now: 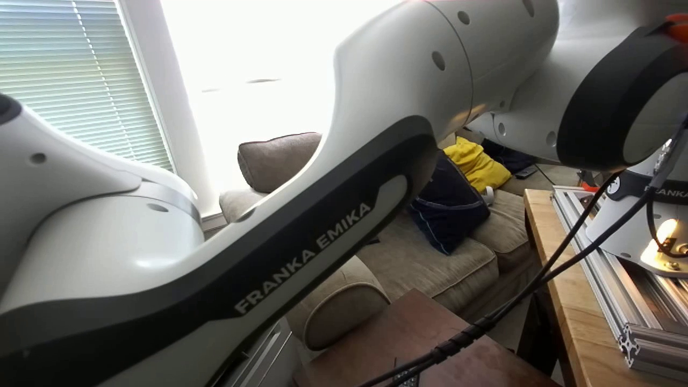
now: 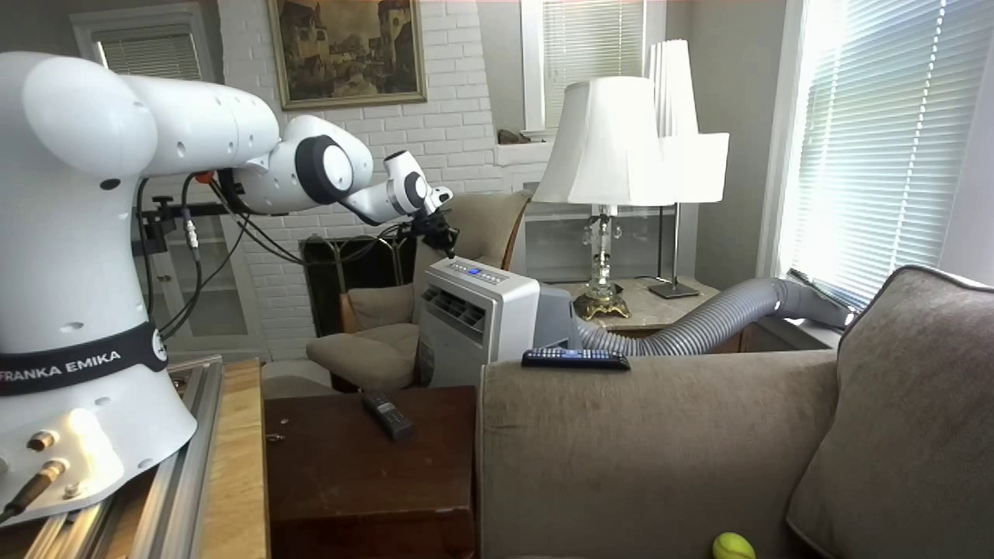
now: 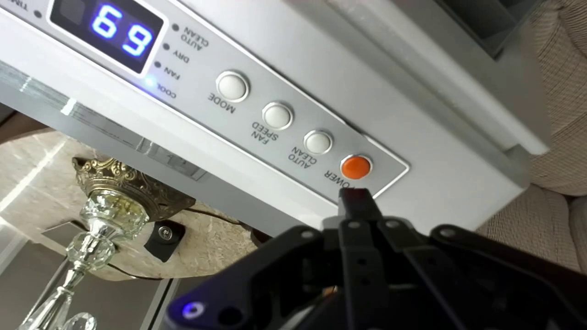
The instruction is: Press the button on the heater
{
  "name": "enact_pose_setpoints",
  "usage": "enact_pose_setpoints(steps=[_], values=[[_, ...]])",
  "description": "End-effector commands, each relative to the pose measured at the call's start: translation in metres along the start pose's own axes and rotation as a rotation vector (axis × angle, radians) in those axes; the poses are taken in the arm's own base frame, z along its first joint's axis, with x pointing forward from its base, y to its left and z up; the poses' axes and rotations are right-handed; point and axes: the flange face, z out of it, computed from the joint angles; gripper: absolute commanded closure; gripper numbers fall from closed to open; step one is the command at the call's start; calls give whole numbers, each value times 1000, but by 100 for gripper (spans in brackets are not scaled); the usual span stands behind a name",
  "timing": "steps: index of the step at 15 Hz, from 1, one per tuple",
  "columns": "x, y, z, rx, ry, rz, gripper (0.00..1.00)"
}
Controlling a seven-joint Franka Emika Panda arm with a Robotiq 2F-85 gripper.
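The air conditioner [image 2: 458,349] is a large white box with a slatted vent, standing behind the sofa arm in an exterior view. Part of it shows at the bottom edge in an exterior view [image 1: 269,357]. In the wrist view its top [image 3: 440,197] has a grey control strip with lit blue digits [image 3: 120,33], several white buttons [image 3: 277,116] and an orange power button [image 3: 356,167]. My gripper [image 3: 359,198] is shut and empty. Its fingertips overlap the POWER label just below the orange button; I cannot tell whether they touch the panel. The gripper also shows above the air conditioner's top edge [image 2: 450,250].
A sofa arm [image 2: 660,435] with a remote [image 2: 575,358] stands in front of the air conditioner. A dark wooden table [image 2: 373,481] bears a phone [image 2: 387,415]. A glass-based lamp [image 2: 602,147] and a grey exhaust hose [image 2: 699,318] are beside the air conditioner, an armchair [image 2: 373,353] behind.
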Motion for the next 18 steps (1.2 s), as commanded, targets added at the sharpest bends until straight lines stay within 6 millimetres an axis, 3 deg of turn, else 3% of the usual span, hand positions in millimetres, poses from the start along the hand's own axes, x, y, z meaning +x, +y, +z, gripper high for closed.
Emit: enact_pose_setpoints(steps=[1,10,14,18], values=[[-6,-3,7,2,2,3,100],[-18,-5,20,-5,-25,-3,100],[-9,-5,11,10,3,6,100],[-14,-12,14,9,-24,-10,100]])
